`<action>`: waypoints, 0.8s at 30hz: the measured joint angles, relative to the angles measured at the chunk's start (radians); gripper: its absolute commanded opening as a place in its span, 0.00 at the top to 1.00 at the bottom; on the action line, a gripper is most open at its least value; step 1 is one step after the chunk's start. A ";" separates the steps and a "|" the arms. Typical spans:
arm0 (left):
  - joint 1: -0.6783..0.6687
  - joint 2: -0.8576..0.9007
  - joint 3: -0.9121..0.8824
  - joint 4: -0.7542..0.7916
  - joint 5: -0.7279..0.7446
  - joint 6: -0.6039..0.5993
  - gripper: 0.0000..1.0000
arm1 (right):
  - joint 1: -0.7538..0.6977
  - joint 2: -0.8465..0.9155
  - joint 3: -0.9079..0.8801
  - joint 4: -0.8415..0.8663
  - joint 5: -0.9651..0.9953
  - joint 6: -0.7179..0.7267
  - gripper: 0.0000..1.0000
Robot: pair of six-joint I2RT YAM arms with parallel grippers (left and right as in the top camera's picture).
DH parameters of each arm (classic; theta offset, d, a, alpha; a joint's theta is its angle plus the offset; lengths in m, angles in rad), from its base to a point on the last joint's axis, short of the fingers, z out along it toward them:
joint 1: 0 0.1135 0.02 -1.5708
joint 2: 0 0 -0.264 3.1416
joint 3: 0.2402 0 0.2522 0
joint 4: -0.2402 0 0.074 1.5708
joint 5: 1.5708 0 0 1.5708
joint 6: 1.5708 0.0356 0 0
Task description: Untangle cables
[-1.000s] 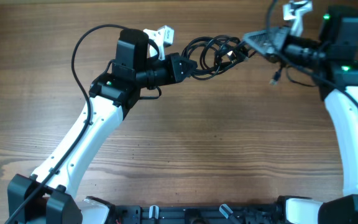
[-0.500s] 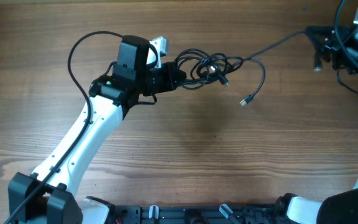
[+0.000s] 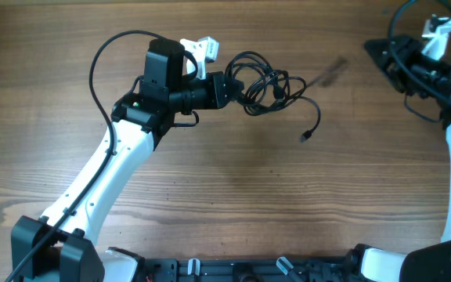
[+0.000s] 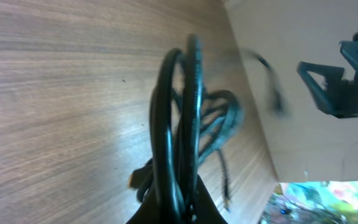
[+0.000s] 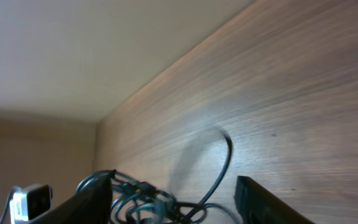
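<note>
The cables (image 3: 266, 83) form a tangled black bundle above the wooden table, up at the back centre. My left gripper (image 3: 230, 88) is shut on the bundle's left side. One strand curves out to the right and ends in a small plug (image 3: 306, 138). In the left wrist view the looped cables (image 4: 180, 118) rise straight out of my shut left gripper (image 4: 188, 208). My right gripper (image 3: 378, 52) is at the far right, open and holding nothing. The right wrist view shows my right gripper (image 5: 174, 182) with its jaws wide apart and the cables (image 5: 143, 194) far beyond them.
A blurred dark streak (image 3: 331, 72) lies between the bundle and the right gripper. The wooden table (image 3: 233, 196) stretches toward the front. The table's back edge meets a pale wall (image 5: 73, 56). The arm bases sit along the front edge (image 3: 233, 270).
My right gripper pulled one cable out to the right, then opened and let it go. The freed strand has sprung back toward the bundle. The left gripper keeps its hold.
</note>
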 measured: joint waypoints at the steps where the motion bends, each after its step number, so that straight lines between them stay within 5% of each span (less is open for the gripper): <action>1: 0.000 0.000 -0.001 0.000 0.008 -0.004 0.96 | 0.014 -0.001 0.000 0.002 -0.005 -0.012 0.32; 24: -0.003 0.001 -0.002 0.056 0.055 -0.056 0.96 | 0.446 0.067 0.002 0.008 -0.002 -0.029 0.43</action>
